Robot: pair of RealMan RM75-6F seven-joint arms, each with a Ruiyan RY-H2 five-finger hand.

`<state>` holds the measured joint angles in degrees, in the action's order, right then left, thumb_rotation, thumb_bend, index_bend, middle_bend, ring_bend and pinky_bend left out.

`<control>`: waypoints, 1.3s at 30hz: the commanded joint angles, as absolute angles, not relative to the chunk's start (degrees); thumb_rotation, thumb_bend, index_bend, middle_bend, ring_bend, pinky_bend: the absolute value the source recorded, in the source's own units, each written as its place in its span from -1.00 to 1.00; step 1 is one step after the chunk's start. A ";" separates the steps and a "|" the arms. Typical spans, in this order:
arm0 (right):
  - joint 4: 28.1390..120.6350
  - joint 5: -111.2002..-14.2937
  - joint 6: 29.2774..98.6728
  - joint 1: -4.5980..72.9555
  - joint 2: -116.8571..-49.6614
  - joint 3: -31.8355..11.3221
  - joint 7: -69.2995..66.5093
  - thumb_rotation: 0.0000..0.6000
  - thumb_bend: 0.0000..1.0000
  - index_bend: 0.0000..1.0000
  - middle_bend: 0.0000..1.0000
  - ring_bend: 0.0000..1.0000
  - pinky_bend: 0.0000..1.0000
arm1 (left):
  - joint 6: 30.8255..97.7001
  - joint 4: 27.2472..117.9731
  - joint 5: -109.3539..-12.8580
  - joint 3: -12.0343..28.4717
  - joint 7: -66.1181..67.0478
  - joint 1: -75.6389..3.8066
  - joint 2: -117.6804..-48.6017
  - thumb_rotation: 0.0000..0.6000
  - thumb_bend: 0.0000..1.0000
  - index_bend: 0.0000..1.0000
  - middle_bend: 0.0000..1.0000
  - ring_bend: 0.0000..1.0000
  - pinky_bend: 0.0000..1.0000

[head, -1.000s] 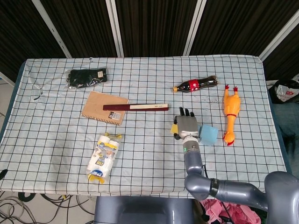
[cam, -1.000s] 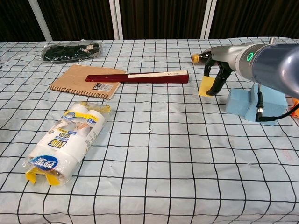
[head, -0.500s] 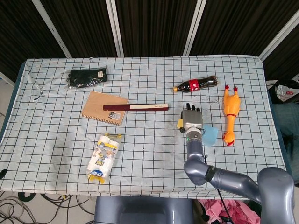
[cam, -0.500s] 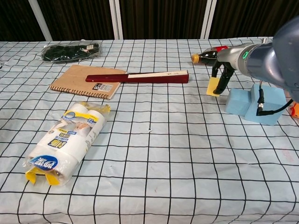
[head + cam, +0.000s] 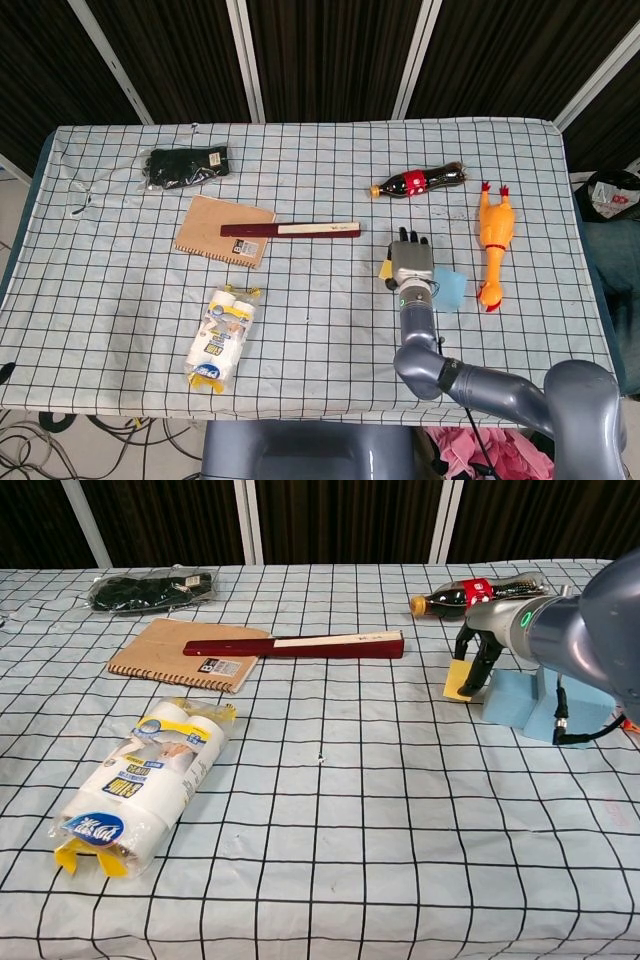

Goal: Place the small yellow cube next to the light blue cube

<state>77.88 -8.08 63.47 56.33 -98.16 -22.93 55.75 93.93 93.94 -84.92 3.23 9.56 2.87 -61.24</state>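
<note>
1. A worktop (image 5: 120, 300) draped in a white cloth with a black grid pattern stands before dark panelled walls crossed by pale framing strips.
2. The robot's right hand (image 5: 411, 265) (image 5: 478, 652) reaches over the right side of the worktop, its fingers (image 5: 471, 665) grasping the small yellow cube (image 5: 461, 679) (image 5: 384, 270).
3. The small yellow cube, plain and matte, sits low at the cloth, to the left of the light blue cube (image 5: 530, 705) (image 5: 450, 288); the two do not touch.
4. Behind them lies a cola bottle (image 5: 417, 181) (image 5: 470, 591) on its side, with a rubber chicken (image 5: 494, 245) stretched out to the right.
5. Across the left half lie a brown notebook (image 5: 222, 229), a closed folding fan (image 5: 290, 230), a dark packet (image 5: 187, 165) and a wrapped pack of rolls (image 5: 221, 335).
6. The left hand appears in neither view.
</note>
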 commanded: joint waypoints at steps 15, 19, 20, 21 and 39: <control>76.41 -8.42 62.17 56.07 -98.24 -21.24 55.23 1.00 -0.52 -0.11 -1.00 -1.00 -0.82 | 93.95 93.95 -84.88 3.26 9.72 2.87 -61.25 1.00 -0.92 -0.60 -0.87 -1.00 -1.00; 76.28 -8.30 62.08 56.06 -98.13 -21.01 55.24 1.00 -0.52 -0.12 -1.00 -1.00 -0.82 | 93.94 93.94 -84.84 3.28 9.75 2.87 -61.25 1.00 -0.92 -0.60 -0.87 -1.00 -1.00; 76.27 -8.26 62.04 56.07 -98.10 -20.99 55.23 1.00 -0.52 -0.12 -1.00 -1.00 -0.82 | 93.94 93.94 -84.83 3.28 9.78 2.87 -61.26 1.00 -0.92 -0.60 -0.87 -1.00 -1.00; 76.25 -8.21 61.99 56.08 -98.07 -20.97 55.24 1.00 -0.52 -0.12 -1.00 -1.00 -0.82 | 93.94 93.96 -84.84 3.27 9.77 2.87 -61.27 1.00 -0.92 -0.60 -0.87 -1.00 -1.00; 75.85 -7.49 61.46 56.26 -98.05 -20.58 54.99 1.00 -0.52 -0.19 -1.00 -1.00 -0.82 | 93.97 93.91 -84.79 3.30 9.85 2.89 -61.29 1.00 -0.92 -0.60 -0.87 -1.00 -1.00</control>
<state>75.85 -7.49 61.46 56.26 -98.05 -20.58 54.99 93.97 93.91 -84.78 3.30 9.85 2.89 -61.29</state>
